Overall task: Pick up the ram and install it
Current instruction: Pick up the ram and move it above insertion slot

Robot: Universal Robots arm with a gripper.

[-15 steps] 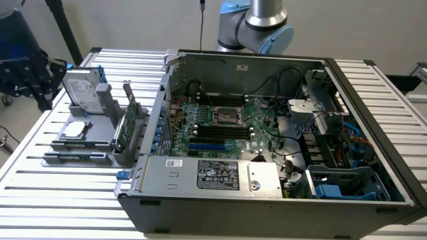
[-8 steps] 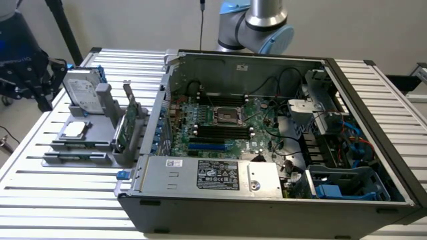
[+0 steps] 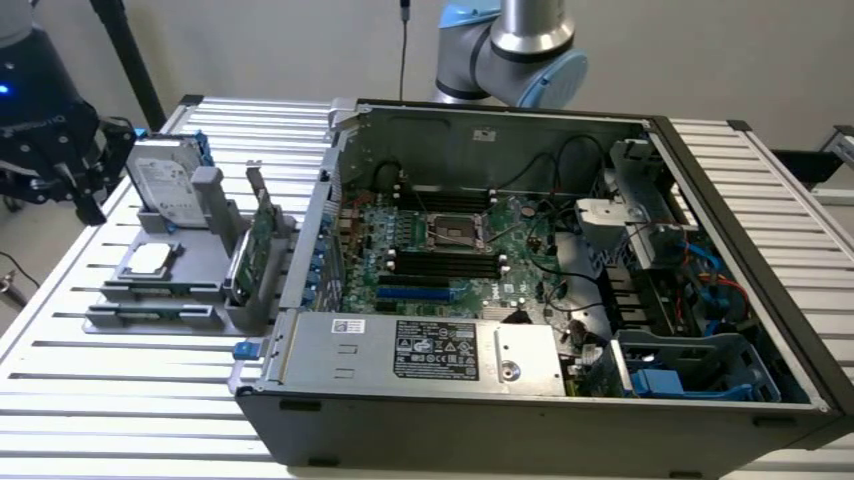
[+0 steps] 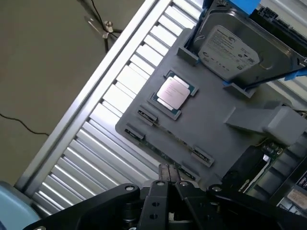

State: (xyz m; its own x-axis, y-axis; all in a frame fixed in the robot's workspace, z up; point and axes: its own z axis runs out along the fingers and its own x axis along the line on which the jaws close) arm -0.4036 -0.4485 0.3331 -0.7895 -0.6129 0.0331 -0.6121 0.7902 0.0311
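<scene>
While jaws sit pressed together, holding nothing, gripper point(image 4: 169, 175) hangs over gray tray's point(image 4: 211, 129) outer edge. Ram point(image 4: 162, 152) stands on edge in clips there, long axis along that edge, just beyond fingertips, seemingly slantwise to them.

Just beyond the black gripper point(image 4: 169, 169) lies a grey holder point(image 4: 211, 129) bearing a silver, green-rimmed processor point(image 4: 173, 93) and a silver hard drive point(image 4: 230, 48) with blue rails point(image 4: 293, 75).
</scene>
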